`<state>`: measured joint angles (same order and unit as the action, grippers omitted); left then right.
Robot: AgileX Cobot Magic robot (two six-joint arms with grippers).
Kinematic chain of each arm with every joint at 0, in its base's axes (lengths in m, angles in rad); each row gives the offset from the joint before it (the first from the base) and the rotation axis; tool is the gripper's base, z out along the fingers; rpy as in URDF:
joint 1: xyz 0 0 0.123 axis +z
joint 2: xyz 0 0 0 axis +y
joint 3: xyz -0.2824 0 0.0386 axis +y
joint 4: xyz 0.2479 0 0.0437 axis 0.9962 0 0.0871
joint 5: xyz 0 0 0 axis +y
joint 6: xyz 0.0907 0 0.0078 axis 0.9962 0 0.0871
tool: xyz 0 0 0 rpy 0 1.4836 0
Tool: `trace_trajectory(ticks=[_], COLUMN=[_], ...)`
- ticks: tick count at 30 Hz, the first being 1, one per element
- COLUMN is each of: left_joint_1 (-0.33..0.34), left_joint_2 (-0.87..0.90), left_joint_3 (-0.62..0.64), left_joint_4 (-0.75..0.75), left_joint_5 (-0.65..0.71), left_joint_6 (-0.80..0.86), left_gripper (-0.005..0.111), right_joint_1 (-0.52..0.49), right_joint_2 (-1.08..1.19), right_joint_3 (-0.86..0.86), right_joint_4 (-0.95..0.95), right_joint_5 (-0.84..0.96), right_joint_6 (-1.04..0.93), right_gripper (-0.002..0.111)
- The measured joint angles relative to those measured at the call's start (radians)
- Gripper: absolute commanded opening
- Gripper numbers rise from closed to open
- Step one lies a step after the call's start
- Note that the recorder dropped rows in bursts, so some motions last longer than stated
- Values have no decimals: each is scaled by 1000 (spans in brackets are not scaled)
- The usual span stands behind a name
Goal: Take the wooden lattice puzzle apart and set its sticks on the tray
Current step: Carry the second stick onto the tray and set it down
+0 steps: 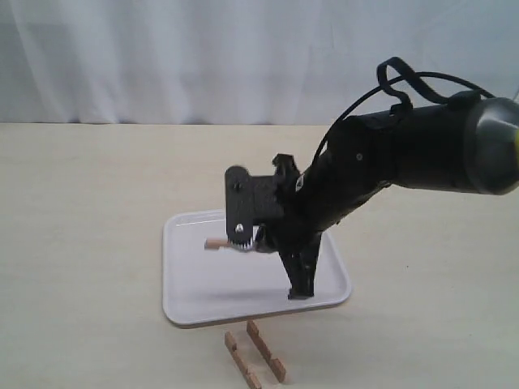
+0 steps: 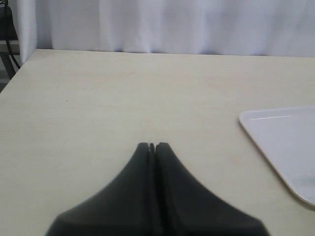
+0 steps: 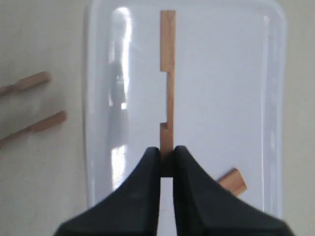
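Observation:
The white tray (image 1: 195,300) lies mid-table. My right gripper (image 1: 246,241) (image 3: 167,150) reaches over it from the right, shut on the end of one notched stick (image 3: 168,73). That stick juts out over the tray, and its tip (image 1: 215,243) shows in the exterior view. A second stick (image 3: 232,181) lies on the tray beside my fingers, partly hidden. Two more sticks (image 1: 243,362) (image 1: 266,350) lie side by side on the table in front of the tray, so no whole lattice shows. My left gripper (image 2: 152,145) is shut on nothing above bare table.
A white curtain (image 1: 162,57) closes off the far side of the table. The right arm (image 1: 422,154) hangs over the tray's right half and hides part of it. One corner of the tray (image 2: 285,142) shows in the left wrist view.

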<state>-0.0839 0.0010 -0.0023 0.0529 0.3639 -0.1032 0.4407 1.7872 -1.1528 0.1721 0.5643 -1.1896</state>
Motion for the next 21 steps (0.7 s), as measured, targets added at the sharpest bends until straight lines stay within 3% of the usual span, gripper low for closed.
trace_trajectory(ticks=[7, 16, 21], left_joint_1=[0, 0, 0], left_joint_2=[0, 0, 0], left_joint_3=[0, 0, 0], left_joint_4=[0, 0, 0], left_joint_5=[0, 0, 0], left_joint_6=[0, 0, 0], left_gripper=[0, 0, 0], right_joint_1=[-87, -121, -121], right_joint_2=[37, 212, 243], right_joint_3=[-16, -170, -199], right_joint_4=[-19, -27, -27], right_joint_5=[-86, 176, 215], right_joint_6=[369, 590, 673], right_gripper=[5, 5, 5])
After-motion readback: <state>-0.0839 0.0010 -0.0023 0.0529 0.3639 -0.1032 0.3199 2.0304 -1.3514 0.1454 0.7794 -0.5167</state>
